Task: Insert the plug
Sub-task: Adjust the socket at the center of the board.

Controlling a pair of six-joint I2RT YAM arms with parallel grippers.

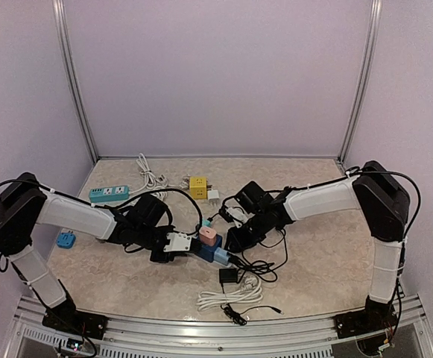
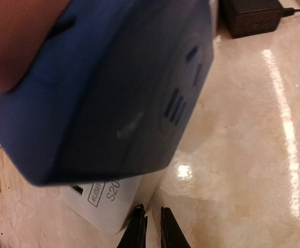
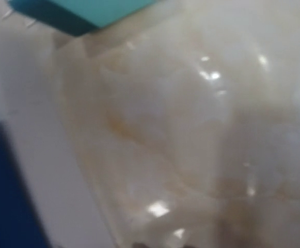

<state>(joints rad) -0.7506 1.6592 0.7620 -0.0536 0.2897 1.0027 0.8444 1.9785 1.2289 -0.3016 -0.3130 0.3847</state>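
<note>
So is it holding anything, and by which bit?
Can't tell: left gripper tips nearly touch beside the white adapter; on the right gripper, fingers are hidden.

I have both arms reaching inward and low, elbows out. Left gripper [image 1: 173, 246]: fingers [image 2: 138, 230] nearly together, only a slim gap. Right gripper [image 1: 235, 240]: wrist view blurred, state unreadable.

i count two white cable coils [image 1: 150, 176] [image 1: 227, 296], one teal power strip [image 1: 109, 193], one yellow cube [image 1: 198, 186], one dark blue cube [image 1: 215, 255], one black adapter [image 1: 229, 275].
</note>
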